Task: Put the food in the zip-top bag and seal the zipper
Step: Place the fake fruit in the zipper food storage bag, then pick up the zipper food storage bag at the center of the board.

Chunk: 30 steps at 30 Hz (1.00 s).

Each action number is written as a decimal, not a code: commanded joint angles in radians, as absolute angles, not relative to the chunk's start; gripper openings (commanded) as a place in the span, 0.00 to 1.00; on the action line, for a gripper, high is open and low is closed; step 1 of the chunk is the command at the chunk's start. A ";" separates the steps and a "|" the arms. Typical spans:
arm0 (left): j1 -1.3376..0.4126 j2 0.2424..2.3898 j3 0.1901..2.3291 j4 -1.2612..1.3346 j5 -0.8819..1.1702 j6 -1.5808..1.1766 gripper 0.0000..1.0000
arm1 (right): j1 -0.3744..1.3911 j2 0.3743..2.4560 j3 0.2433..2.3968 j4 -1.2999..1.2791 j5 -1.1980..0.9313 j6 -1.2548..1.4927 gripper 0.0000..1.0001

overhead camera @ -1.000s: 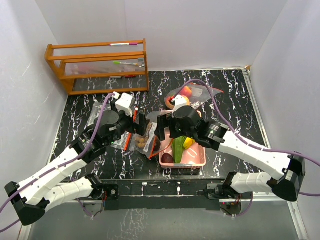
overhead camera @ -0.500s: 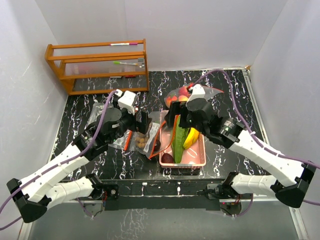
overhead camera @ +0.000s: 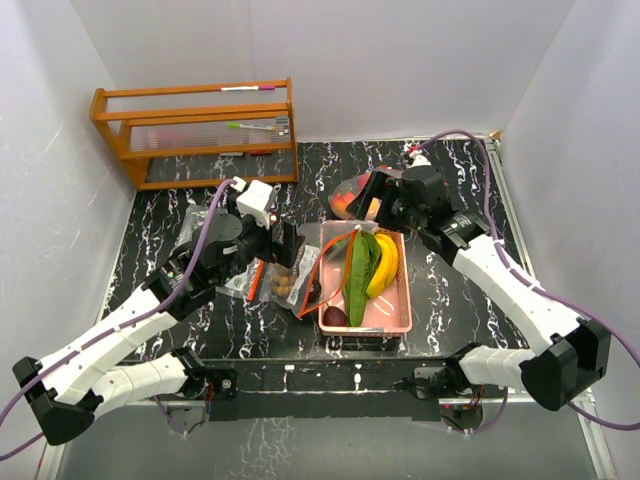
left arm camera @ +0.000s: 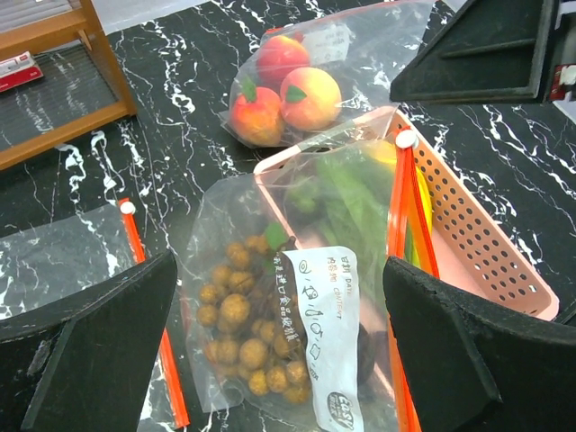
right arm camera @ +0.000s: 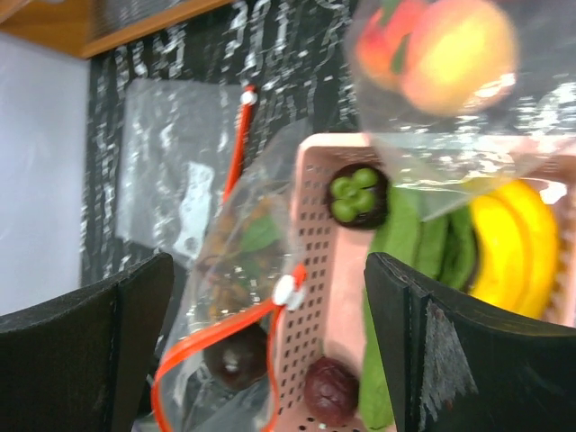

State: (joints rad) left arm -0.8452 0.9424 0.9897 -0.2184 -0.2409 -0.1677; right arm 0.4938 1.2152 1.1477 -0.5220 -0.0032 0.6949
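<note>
A clear zip-top bag (left arm camera: 243, 270) with an orange zipper (left arm camera: 401, 207) lies against the left side of the pink basket (left arm camera: 468, 243). It holds a tan longan bunch (left arm camera: 238, 324) and a dark purple fruit (right arm camera: 229, 360). My left gripper (left arm camera: 279, 360) is open and empty high above this bag (overhead camera: 290, 285). The basket (overhead camera: 405, 300) holds green vegetables (overhead camera: 360, 265), yellow bananas (overhead camera: 383, 265) and dark purple fruits (right arm camera: 328, 391). My right gripper (overhead camera: 372, 192) is open and empty, raised behind the basket beside a second bag of orange-red fruits (overhead camera: 347, 200).
A wooden rack (overhead camera: 200, 135) stands at the back left. An empty zip-top bag (left arm camera: 63, 261) lies flat left of the longan bag. White walls close in the black marbled table on three sides.
My right arm has lifted away from the longan bag's mouth and the basket, swinging back and right toward the bag of orange-red fruits. My left arm has barely moved.
</note>
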 commanded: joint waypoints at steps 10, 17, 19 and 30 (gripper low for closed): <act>-0.841 0.919 1.033 -0.237 -0.282 -0.111 0.97 | 0.501 1.150 0.982 -0.423 -0.173 0.799 0.82; -0.841 0.939 1.045 -0.232 -0.288 -0.100 0.97 | 0.537 1.159 0.976 -0.298 -0.184 0.873 0.81; -0.841 0.941 1.043 -0.232 -0.284 -0.100 0.97 | 0.567 1.191 0.991 -0.279 -0.164 0.881 0.81; -0.841 0.923 1.085 -0.273 -0.334 -0.044 0.97 | 0.764 1.241 1.026 -0.272 -0.004 0.815 0.15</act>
State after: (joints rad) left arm -0.8452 0.9440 1.0183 -0.2554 -0.2874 -0.0872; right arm 0.7246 1.3033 0.9848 -0.3546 -0.0921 0.8684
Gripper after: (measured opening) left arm 0.972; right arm 0.280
